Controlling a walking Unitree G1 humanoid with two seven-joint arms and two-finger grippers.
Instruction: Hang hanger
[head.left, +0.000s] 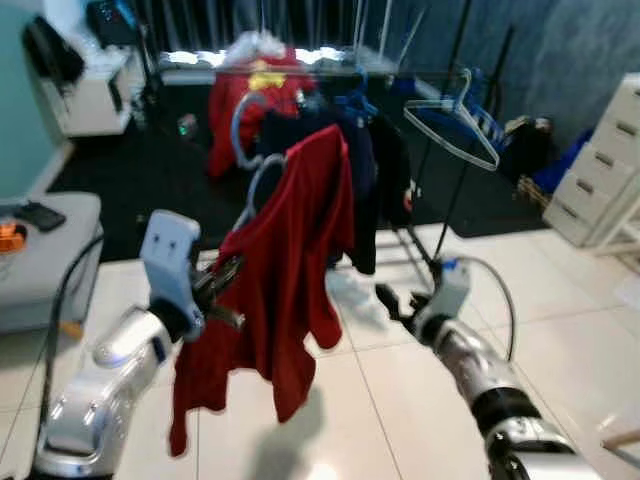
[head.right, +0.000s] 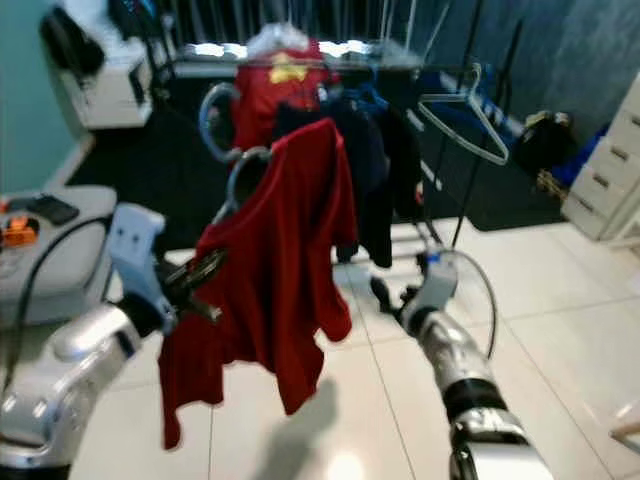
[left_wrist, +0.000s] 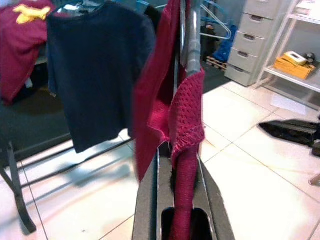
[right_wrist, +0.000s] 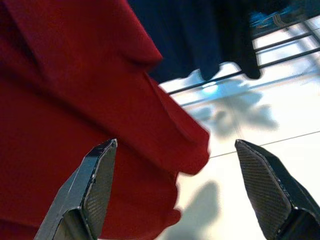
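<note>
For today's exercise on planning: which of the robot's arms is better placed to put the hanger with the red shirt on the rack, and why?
Left, most likely. The left claw is shut on the red shirt and its hanger, facing the rack. The right claw is open and holds nothing, beside the shirt's hem.

We see a white tiled floor (head.left: 400, 400) under and around our right pincer (right_wrist: 175, 185). Beyond that pincer, the feet of a clothes rack (head.left: 420, 255) stand on the tiles near the edge of a dark carpet (head.left: 130, 190). Far past the pincer and off to its right, a white drawer unit (head.left: 600, 170) stands on the floor. A grey bench (head.left: 45, 255) sits left of our left pincer (head.left: 225, 290).
</note>
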